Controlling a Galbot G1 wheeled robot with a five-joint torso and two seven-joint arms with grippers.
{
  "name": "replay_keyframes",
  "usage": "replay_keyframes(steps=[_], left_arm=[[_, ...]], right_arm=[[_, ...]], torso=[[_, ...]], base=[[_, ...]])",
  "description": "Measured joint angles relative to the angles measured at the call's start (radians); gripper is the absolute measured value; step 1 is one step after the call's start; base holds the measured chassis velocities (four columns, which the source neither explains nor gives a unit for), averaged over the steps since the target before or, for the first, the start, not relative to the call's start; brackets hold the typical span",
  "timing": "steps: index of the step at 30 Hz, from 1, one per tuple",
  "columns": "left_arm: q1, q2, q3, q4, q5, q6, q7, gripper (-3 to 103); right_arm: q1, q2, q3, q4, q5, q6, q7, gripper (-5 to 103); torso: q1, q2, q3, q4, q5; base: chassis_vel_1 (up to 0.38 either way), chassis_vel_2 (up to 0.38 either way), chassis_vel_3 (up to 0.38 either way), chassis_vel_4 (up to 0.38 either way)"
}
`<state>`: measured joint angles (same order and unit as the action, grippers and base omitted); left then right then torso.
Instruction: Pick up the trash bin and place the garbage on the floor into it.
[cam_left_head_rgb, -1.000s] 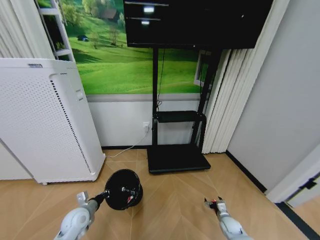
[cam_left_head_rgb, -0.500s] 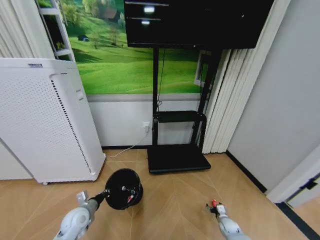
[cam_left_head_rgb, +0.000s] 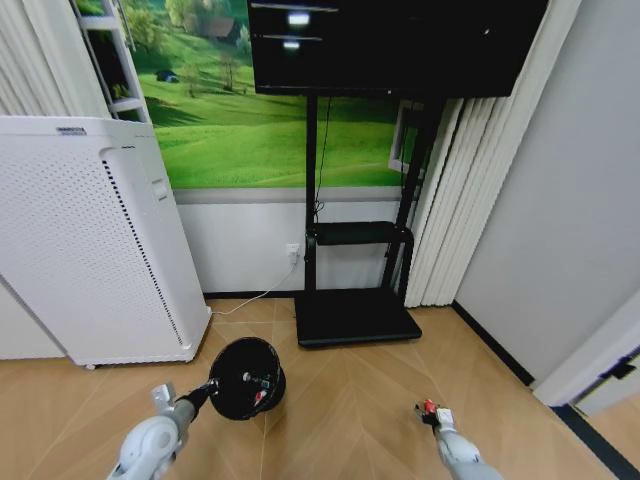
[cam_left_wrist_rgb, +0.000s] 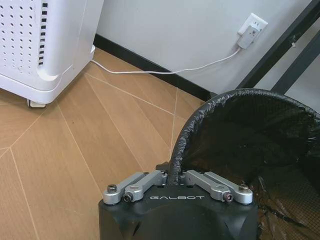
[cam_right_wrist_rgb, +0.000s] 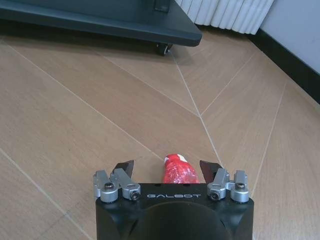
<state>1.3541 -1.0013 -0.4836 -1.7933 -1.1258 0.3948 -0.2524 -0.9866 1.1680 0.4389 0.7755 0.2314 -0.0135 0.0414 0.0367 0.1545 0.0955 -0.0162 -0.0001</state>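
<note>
The trash bin (cam_left_head_rgb: 247, 378), a small round black mesh basket with a dark liner, is held up off the wood floor (cam_left_head_rgb: 350, 420). My left gripper (cam_left_head_rgb: 205, 393) is shut on its near rim; in the left wrist view the left gripper (cam_left_wrist_rgb: 175, 175) pinches the rim of the trash bin (cam_left_wrist_rgb: 250, 130). Small light bits (cam_left_head_rgb: 260, 381) lie inside the bin. My right gripper (cam_left_head_rgb: 432, 411) is low over the floor to the right. In the right wrist view the right gripper (cam_right_wrist_rgb: 168, 165) is open, and a red piece of garbage (cam_right_wrist_rgb: 178, 171) lies between its fingers, touching neither.
A tall white perforated appliance (cam_left_head_rgb: 85, 240) stands at the left, with a white cable (cam_left_wrist_rgb: 165, 71) running along the wall to a socket. A black TV stand base (cam_left_head_rgb: 355, 318) sits ahead. White curtains (cam_left_head_rgb: 445, 210) and a dark skirting strip (cam_left_head_rgb: 495, 345) bound the right.
My right gripper has dropped lower and drawn back toward me, with the red piece still between its fingers. The left gripper and the bin have hardly moved.
</note>
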Motion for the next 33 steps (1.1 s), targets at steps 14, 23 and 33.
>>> replay_keyframes(steps=[14,23,33], left_arm=[[0.005,0.001,-0.002,-0.005,0.001,-0.003,0.0,3],[0.007,-0.002,-0.003,-0.009,0.004,-0.004,0.002,3],[0.01,-0.005,-0.002,-0.013,0.009,-0.006,0.003,3]], right_arm=[[-0.041,0.013,0.009,0.068,-0.008,0.009,-0.006,91],[-0.061,0.015,0.013,0.071,-0.034,0.066,-0.005,100],[-0.069,0.031,0.009,0.065,-0.062,0.032,-0.003,100]], torso=[[0.0,0.0,0.0,-0.0001,-0.0001],[0.0,0.0,0.0,-0.0005,0.0004],[0.0,0.0,0.0,0.0,0.0002]], base=[[-0.02,-0.026,0.023,0.024],[-0.149,-0.14,0.154,0.148],[0.003,0.004,-0.009,-0.001]])
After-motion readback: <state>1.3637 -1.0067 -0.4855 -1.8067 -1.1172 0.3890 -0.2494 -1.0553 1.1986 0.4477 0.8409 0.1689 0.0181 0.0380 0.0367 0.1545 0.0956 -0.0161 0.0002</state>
